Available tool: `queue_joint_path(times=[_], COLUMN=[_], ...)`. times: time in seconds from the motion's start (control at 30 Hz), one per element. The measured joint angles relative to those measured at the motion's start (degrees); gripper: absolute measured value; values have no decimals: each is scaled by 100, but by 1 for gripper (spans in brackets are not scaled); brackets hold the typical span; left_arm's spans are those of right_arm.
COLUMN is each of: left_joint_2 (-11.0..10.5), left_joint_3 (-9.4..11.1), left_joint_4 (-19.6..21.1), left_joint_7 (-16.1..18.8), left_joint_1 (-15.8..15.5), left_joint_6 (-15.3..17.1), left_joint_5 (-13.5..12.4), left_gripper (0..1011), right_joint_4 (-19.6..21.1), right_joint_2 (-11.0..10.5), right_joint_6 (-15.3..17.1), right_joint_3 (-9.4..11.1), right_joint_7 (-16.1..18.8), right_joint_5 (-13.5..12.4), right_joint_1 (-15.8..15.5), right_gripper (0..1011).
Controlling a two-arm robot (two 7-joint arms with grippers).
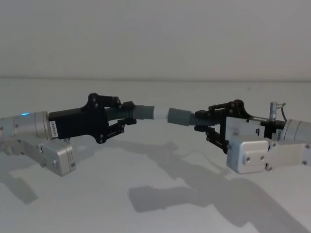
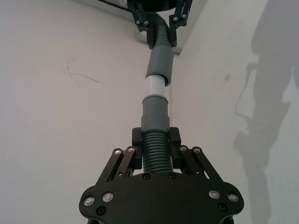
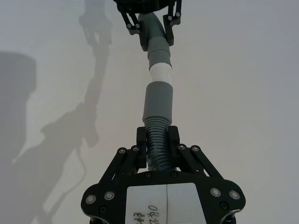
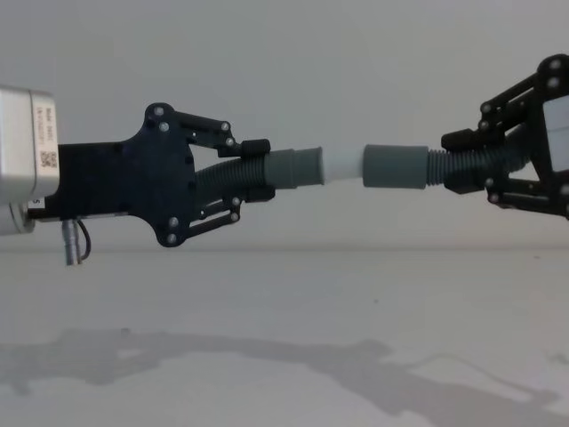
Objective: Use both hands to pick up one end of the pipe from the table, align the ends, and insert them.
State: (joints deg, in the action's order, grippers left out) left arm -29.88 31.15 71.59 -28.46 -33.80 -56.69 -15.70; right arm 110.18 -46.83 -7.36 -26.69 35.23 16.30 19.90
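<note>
Two grippers, left [image 1: 127, 116] at 9 o'clock and right [image 1: 204, 125] at 3, each clamp a hose above the table [image 1: 155, 204], white tip [image 1: 160, 112] nearly meeting sleeve [image 1: 180, 117]; aligning remains, then a straight push.

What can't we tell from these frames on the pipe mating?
- Whether the white tip has entered the sleeve: they seem to meet in every view.
- Back ends of both hoses: hidden inside the left gripper and right gripper in every view.
- Right gripper body: cut off by the chest view's right edge.
- Label text on the right gripper: cut off by the right wrist view's bottom edge.
</note>
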Motion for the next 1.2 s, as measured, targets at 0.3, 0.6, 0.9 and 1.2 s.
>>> queue_joint_path(times=[0.3, 0.6, 0.9, 1.2], left_joint_2=[0, 0, 0, 1], left_joint_3=[0, 0, 0, 2], left_joint_4=[0, 0, 0, 1], left_joint_7=[0, 1, 1, 0], left_joint_1=[0, 0, 0, 0], left_joint_6=[0, 0, 1, 1], left_joint_5=[0, 0, 0, 0], left_gripper=[330, 330, 330, 331], right_joint_4=[46, 55, 48, 29], right_joint_2=[-21, -17, 13, 29], right_joint_6=[21, 52, 80, 82], right_joint_3=[-37, -60, -75, -77], right_joint_7=[-2, -2, 2, -2], right_joint_5=[18, 27, 20, 9], right_joint_1=[36, 76, 135, 185], right_gripper=[262, 262, 262, 262])
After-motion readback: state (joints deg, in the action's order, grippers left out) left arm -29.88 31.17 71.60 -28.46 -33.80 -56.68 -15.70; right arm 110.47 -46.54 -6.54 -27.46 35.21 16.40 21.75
